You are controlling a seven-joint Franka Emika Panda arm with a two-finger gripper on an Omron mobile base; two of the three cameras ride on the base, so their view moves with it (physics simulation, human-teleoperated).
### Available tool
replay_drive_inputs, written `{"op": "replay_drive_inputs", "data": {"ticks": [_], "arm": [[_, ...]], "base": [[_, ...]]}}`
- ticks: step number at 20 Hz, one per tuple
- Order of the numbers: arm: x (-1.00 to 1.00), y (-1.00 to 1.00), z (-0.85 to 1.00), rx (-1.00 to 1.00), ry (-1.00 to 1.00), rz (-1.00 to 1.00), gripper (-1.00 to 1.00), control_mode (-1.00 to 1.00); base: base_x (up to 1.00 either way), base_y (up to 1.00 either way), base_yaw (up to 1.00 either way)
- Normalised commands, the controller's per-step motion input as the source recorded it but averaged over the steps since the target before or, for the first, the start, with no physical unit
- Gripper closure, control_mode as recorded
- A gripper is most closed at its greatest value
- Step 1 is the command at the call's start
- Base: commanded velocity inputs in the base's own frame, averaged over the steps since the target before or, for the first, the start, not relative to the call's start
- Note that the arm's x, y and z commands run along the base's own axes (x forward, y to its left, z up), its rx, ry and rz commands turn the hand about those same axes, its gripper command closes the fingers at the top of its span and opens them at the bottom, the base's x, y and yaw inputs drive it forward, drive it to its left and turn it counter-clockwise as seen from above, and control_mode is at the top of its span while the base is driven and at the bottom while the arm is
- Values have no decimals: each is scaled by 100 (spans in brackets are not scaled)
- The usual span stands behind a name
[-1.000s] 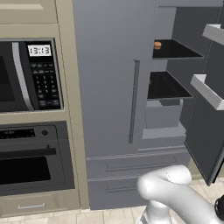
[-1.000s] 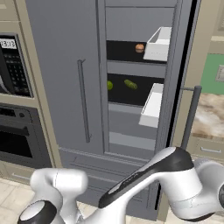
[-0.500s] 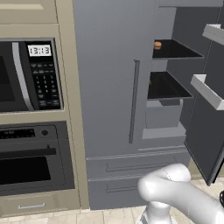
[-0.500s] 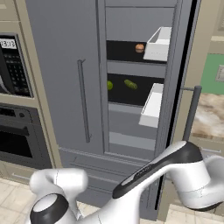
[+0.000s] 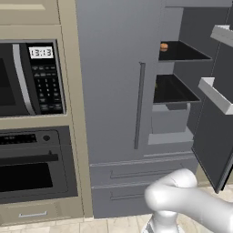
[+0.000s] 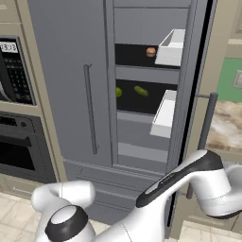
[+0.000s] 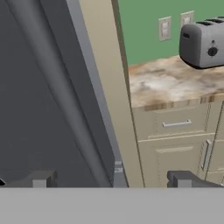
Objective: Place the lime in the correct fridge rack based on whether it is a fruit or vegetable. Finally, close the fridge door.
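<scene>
Lime (image 6: 118, 92) sits on the middle fridge shelf (image 6: 142, 101), at its left end, partly hidden by the edge of the closed left door; a longer olive-green item (image 6: 141, 90) lies to its right on the same shelf. A round orange-brown item (image 6: 151, 51) rests on the shelf above. Placement therefore appears complete, and the remaining step is to close the fridge door (image 6: 196, 85).

Change over the last second: in the right base view the arm's elbow has swung further right and risen, now standing beside the door handle (image 6: 204, 127); fridge contents have not moved. This indicates the arm is repositioning toward the open door rather than handling the lime.

View differences:
- Right base view shows both green items and the two door bins (image 6: 165, 118).
- Left base view shows the orange-brown item (image 5: 164, 46), but the lime position is shadowed and probably blocked by the left door edge.
- Hand view shows the gripper (image 7: 113, 179) with fingers spread wide and nothing between them, facing the grey door handle (image 7: 65, 100) and door edge. Beyond lie a counter (image 7: 175, 83) and a toaster (image 7: 202, 41)
</scene>
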Motion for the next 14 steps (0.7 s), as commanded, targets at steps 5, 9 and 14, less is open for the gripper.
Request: {"op": "replay_drive_inputs", "data": {"ticks": [5,9,14], "arm": [[35,-21,-3,0,0,0,-100,-100],[50,-20,-9,0,0,0,-100,-100],[49,-25,-7,0,0,0,-100,-100]], "base": [[0,0,0],[0,0,0],[0,0,0]]}}
